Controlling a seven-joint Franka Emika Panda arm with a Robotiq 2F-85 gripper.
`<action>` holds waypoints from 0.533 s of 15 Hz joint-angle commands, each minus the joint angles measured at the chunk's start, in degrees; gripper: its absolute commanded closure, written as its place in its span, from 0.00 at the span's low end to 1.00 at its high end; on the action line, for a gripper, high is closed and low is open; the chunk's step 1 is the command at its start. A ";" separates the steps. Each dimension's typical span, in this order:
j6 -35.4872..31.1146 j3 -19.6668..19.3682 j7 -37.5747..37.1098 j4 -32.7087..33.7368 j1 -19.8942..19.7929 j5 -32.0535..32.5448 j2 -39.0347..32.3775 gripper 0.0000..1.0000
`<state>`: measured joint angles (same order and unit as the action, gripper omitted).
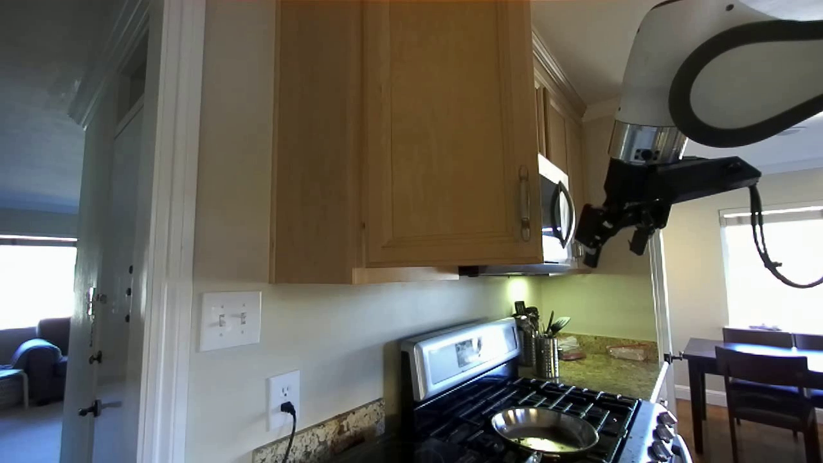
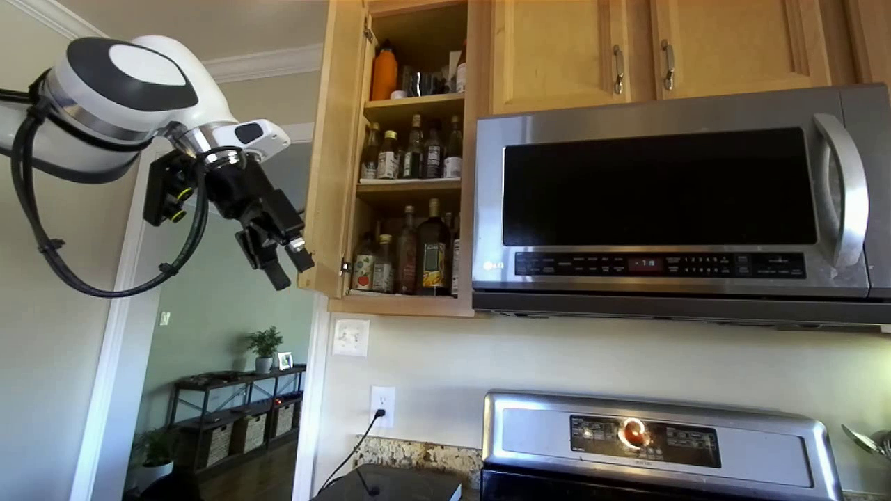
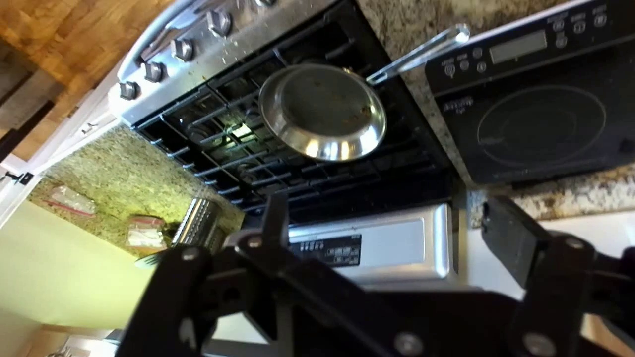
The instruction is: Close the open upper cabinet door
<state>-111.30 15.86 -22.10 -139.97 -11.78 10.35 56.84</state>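
The upper cabinet door (image 1: 443, 128) stands swung open. In an exterior view its outer face shows, with the slim silver bar handle (image 1: 524, 202) near its free edge. In an exterior view the door (image 2: 335, 139) shows from its hinged side, with bottle shelves uncovered beside it. My gripper (image 1: 612, 252) is open and empty, just beyond the free edge at about handle-bottom height. In an exterior view the gripper (image 2: 295, 270) overlaps the door's lower free edge; I cannot tell whether it touches. In the wrist view the gripper's fingers (image 3: 386, 210) are wide apart; the door is not clearly visible there.
The microwave (image 2: 661, 202) is beside the open cabinet (image 2: 411, 184), which holds several bottles. Below are the stove (image 3: 223, 134) with a steel pan (image 3: 322, 111) and an induction plate (image 3: 540, 119). A utensil holder (image 1: 548, 357) stands behind the stove.
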 commanded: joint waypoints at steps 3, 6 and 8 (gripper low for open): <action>10.65 -0.31 6.70 0.16 9.88 -0.86 1.42 0.01; 6.60 1.32 4.00 1.15 13.03 -2.10 0.66 0.30; 3.07 1.87 2.59 2.96 13.88 -3.33 -0.82 0.45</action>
<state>-104.48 17.07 -17.44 -139.26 0.86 9.03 57.38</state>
